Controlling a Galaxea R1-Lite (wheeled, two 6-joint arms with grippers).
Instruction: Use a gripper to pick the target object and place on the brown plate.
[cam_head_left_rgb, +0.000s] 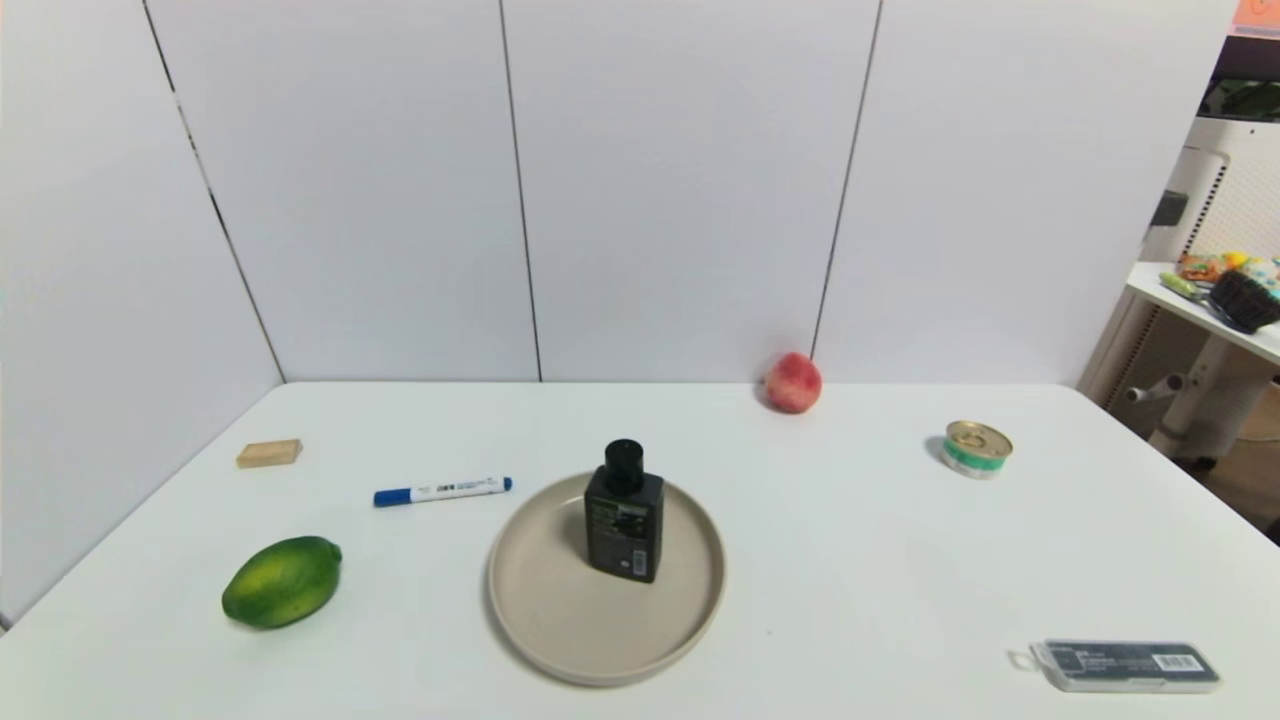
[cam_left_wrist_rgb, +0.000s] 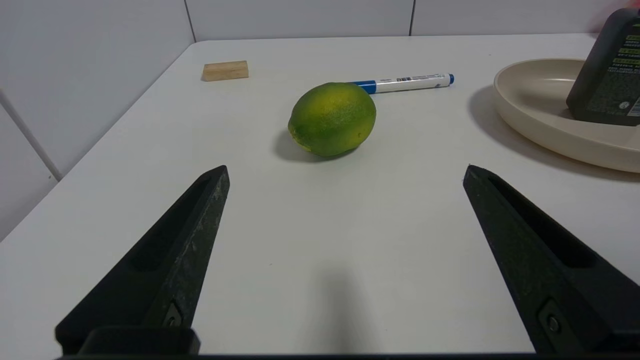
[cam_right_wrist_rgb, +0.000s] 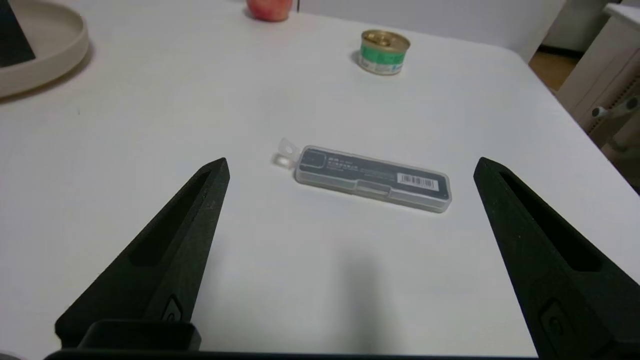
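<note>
Beige and matte, the brown plate (cam_head_left_rgb: 545, 610) sits near the front middle of the white worktop (cam_head_left_rgb: 850, 560), and the dark pump bottle (cam_head_left_rgb: 624, 524) stands upright on it, toward the plate's far half, black cap up and label facing the robot. Nothing grips the bottle.

Neither arm shows from the head camera. Each wrist view shows its own claw over the worktop at the near edge. The left claw (cam_left_wrist_rgb: 345, 172) has its two black fingers spread wide with nothing between them; beyond it lies a green lime-like fruit (cam_left_wrist_rgb: 332, 119), its exact kind hard to tell. Past the fruit rests a blue-capped marker (cam_left_wrist_rgb: 403, 83), and a small wooden block (cam_left_wrist_rgb: 225, 70) lies farther off toward the wall. The plate's rim (cam_left_wrist_rgb: 545, 130) and the bottle's lower body (cam_left_wrist_rgb: 605, 70) show at that view's edge.

The right claw (cam_right_wrist_rgb: 350, 165) is likewise spread wide and holds nothing. Ahead of it lies a flat clear case (cam_right_wrist_rgb: 370, 178) with a dark insert and a barcode. Farther off stands a small tin can (cam_right_wrist_rgb: 384, 51) with a green label, and a red peach (cam_head_left_rgb: 793, 382) rests against the back wall.
</note>
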